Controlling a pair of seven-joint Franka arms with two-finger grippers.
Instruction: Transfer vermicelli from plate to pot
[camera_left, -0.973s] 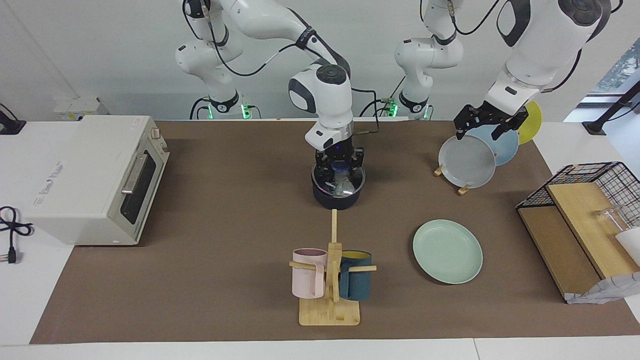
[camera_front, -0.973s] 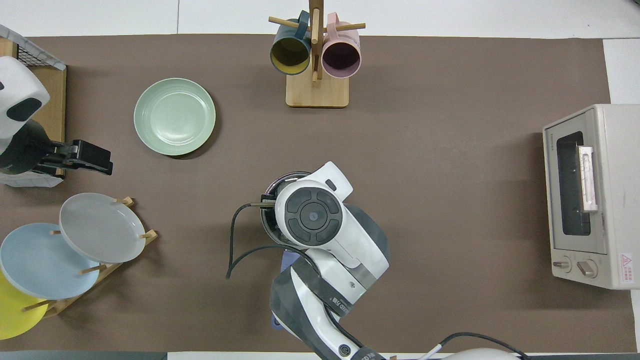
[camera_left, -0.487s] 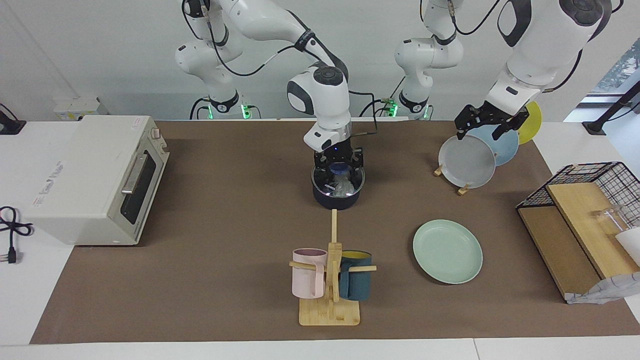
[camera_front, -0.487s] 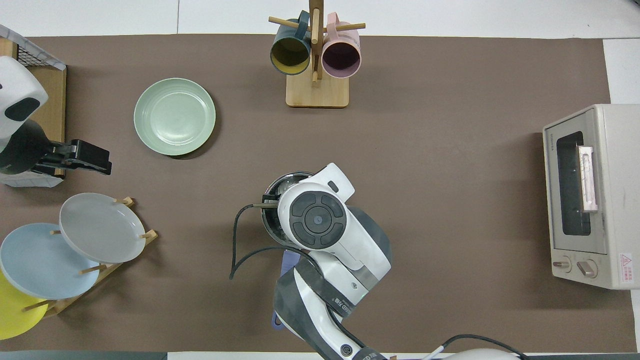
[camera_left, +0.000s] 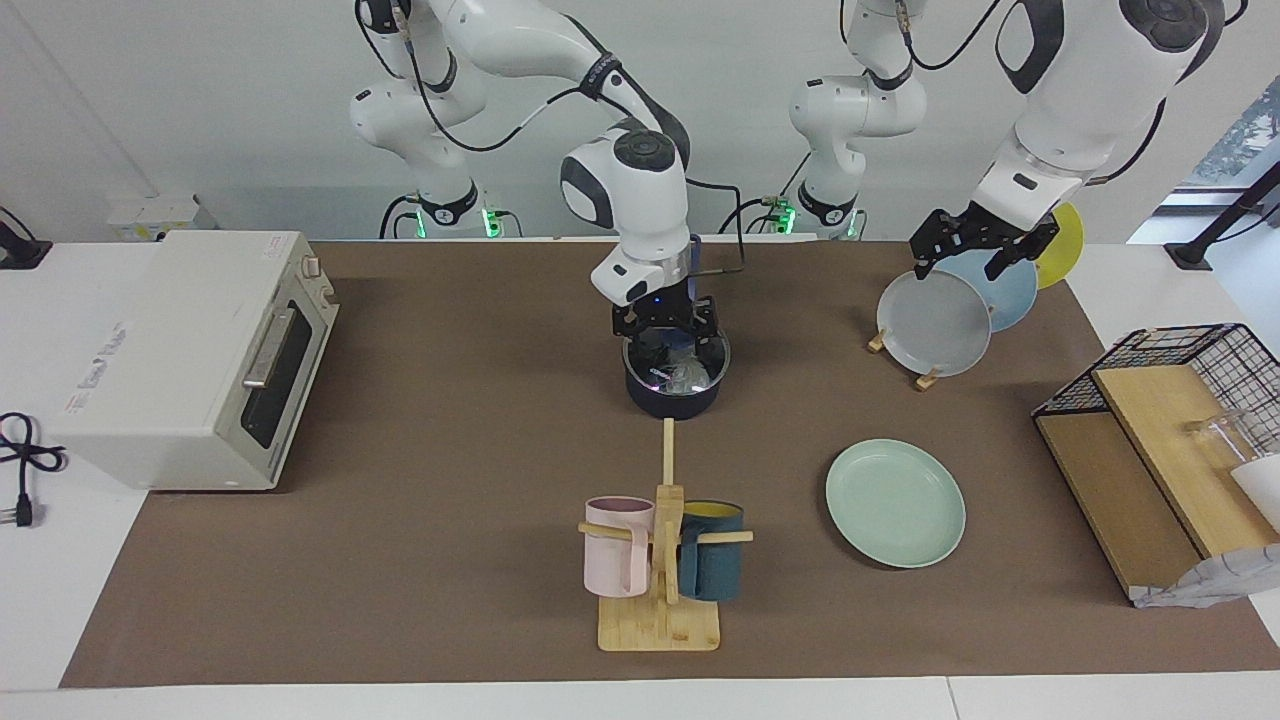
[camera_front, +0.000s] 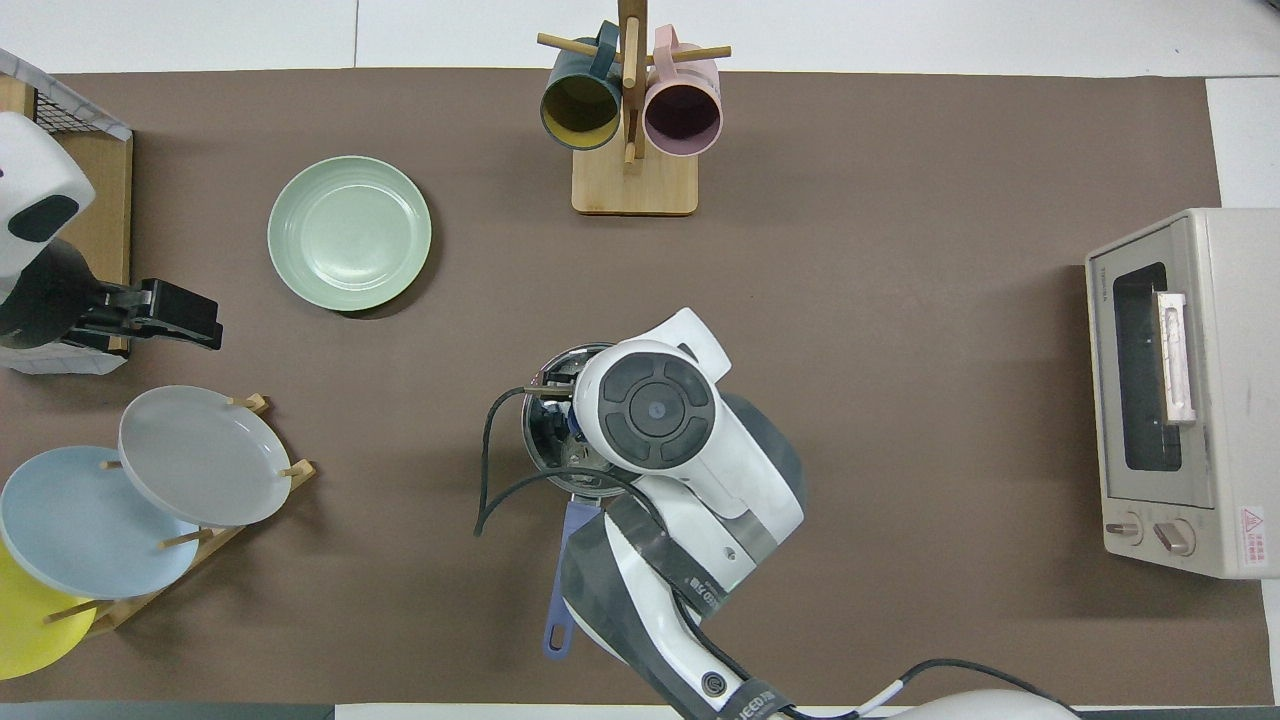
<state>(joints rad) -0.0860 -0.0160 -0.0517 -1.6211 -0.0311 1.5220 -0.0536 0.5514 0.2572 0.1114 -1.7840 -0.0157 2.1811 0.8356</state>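
The dark navy pot (camera_left: 672, 392) stands mid-table, its long blue handle (camera_front: 562, 580) pointing toward the robots. The whitish vermicelli (camera_left: 686, 373) lies inside it. My right gripper (camera_left: 665, 338) hangs just above the pot's rim, open and empty. In the overhead view the right arm's wrist covers the gripper and most of the pot (camera_front: 541, 443). The mint-green plate (camera_left: 895, 503) lies bare, farther from the robots and toward the left arm's end; it also shows in the overhead view (camera_front: 349, 232). My left gripper (camera_left: 960, 262) waits, open, over the plate rack.
A wooden rack holds a grey plate (camera_left: 933, 322), a light blue plate (camera_left: 1010, 285) and a yellow one. A mug tree (camera_left: 660, 560) with a pink and a dark teal mug stands farther out. A toaster oven (camera_left: 190, 355) and a wire basket (camera_left: 1170, 440) sit at the table's ends.
My right gripper has let go of the pot's lid, lifted off it and shifted slightly toward the right arm's end. The vermicelli stays in the pot. The left arm has not moved.
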